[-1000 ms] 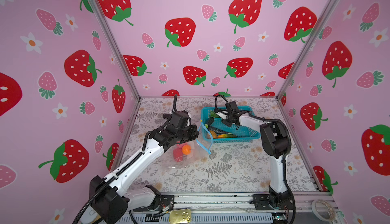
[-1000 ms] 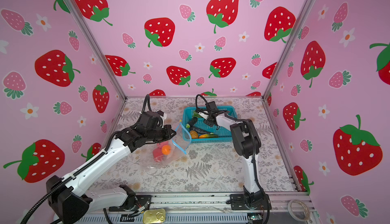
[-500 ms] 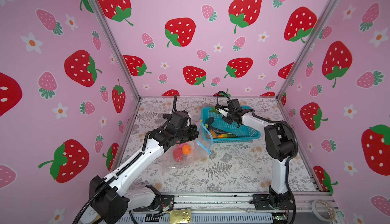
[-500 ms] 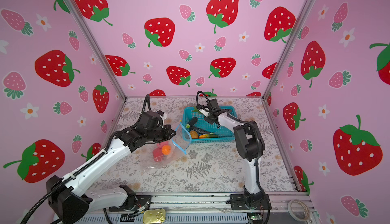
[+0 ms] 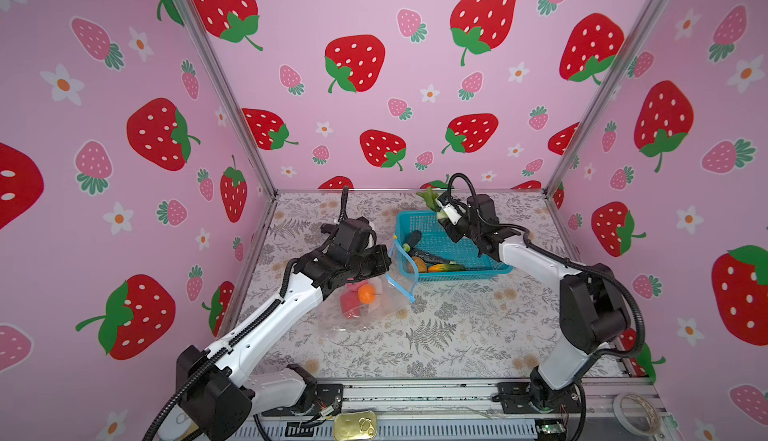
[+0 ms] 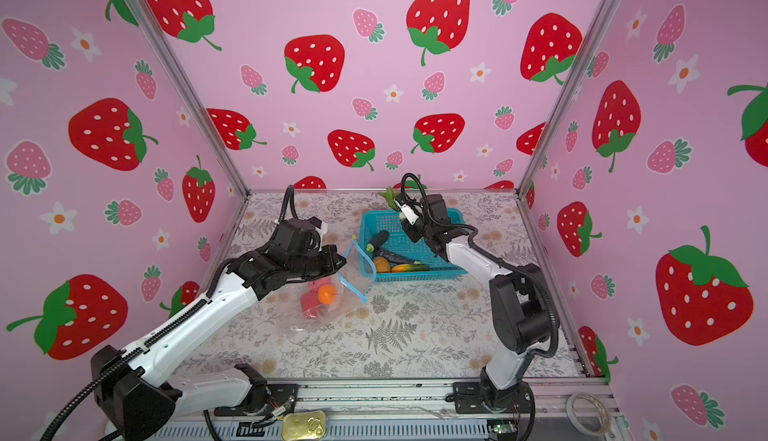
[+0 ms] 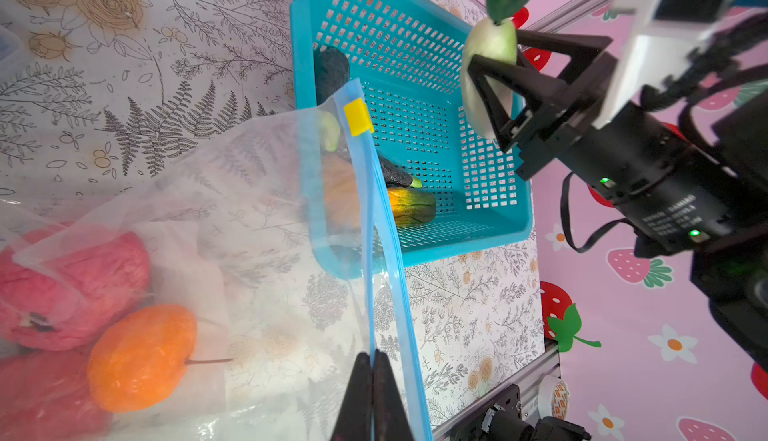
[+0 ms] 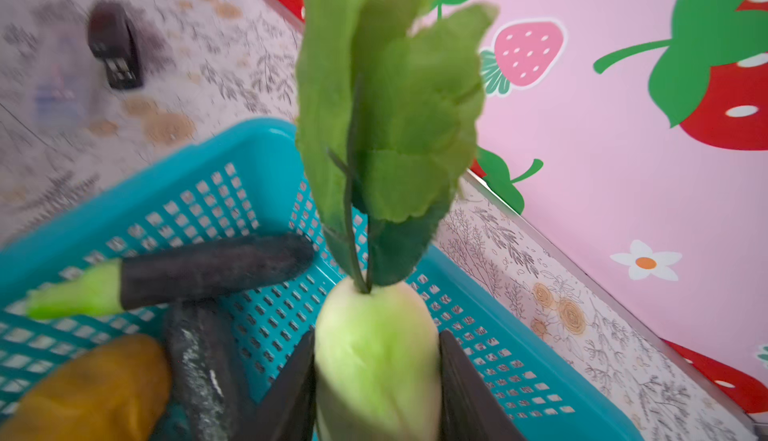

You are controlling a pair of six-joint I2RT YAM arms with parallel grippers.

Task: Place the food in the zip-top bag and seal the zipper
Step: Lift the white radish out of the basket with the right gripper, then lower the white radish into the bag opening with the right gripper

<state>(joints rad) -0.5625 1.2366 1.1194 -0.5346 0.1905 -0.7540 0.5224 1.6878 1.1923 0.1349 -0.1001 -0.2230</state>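
Standing by the table, I see the right gripper [image 8: 376, 337] holding a fat white radish with tall green leaves [image 8: 374, 368] up in the air. It hangs over the back part of a teal plastic basket full of little holes [image 5: 465, 275]. The two black fingers [image 8: 457, 376] are partly apart and press the radish from both sides. The leaves stick out past the fingertips.

Down in the basket lie a dark eggplant with a pale green end [image 8: 208, 270], another long dark piece [image 8: 199, 360], a yellow-orange piece [image 8: 83, 380] and a green-and-orange cucumber [image 7: 409, 206].

Just beside the basket, on the side where the left arm works, the big crinkly see-through zip-top bag [image 5: 374, 312] lies on the flowery table [image 5: 457, 335]. The bag's mouth is open and faces the basket. The left gripper [image 7: 372, 362] has its fingers pinched tight together on the thin light-blue zipper [image 7: 388, 277] and holds that edge up off the table. A small yellow slider tab [image 7: 357, 117] sits at the zipper's end close by the basket's side wall. I cannot tell if the bag touches that wall.

Inside the bag, at the end far from the basket, are a round orange with a thin stalk [image 7: 141, 356] and two red-pink lumps [image 7: 70, 285], all touching each other.
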